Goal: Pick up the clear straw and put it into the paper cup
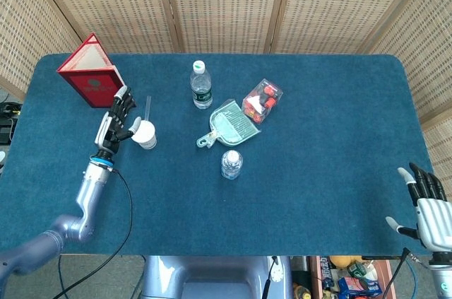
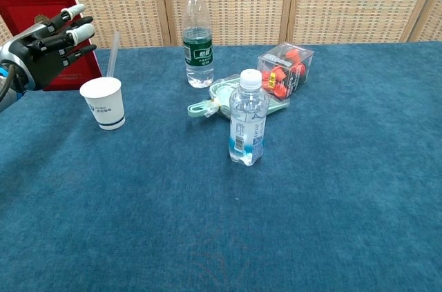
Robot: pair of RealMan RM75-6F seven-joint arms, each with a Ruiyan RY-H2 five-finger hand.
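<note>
The clear straw (image 2: 112, 54) stands in the white paper cup (image 2: 103, 103), leaning against its rim with its top tilted to the right; from above the straw (image 1: 147, 109) rises out of the cup (image 1: 145, 134). My left hand (image 2: 47, 47) is just left of the cup, fingers spread apart and holding nothing; the head view shows the same hand (image 1: 117, 120) beside the cup. My right hand (image 1: 426, 208) hangs off the table's near right corner, fingers apart, empty.
A red folder (image 1: 88, 73) stands behind my left hand. Mid-table are a tall green-label bottle (image 2: 198, 36), a smaller water bottle (image 2: 247, 119), a green dustpan (image 1: 229, 124) and a clear box of red items (image 2: 284, 67).
</note>
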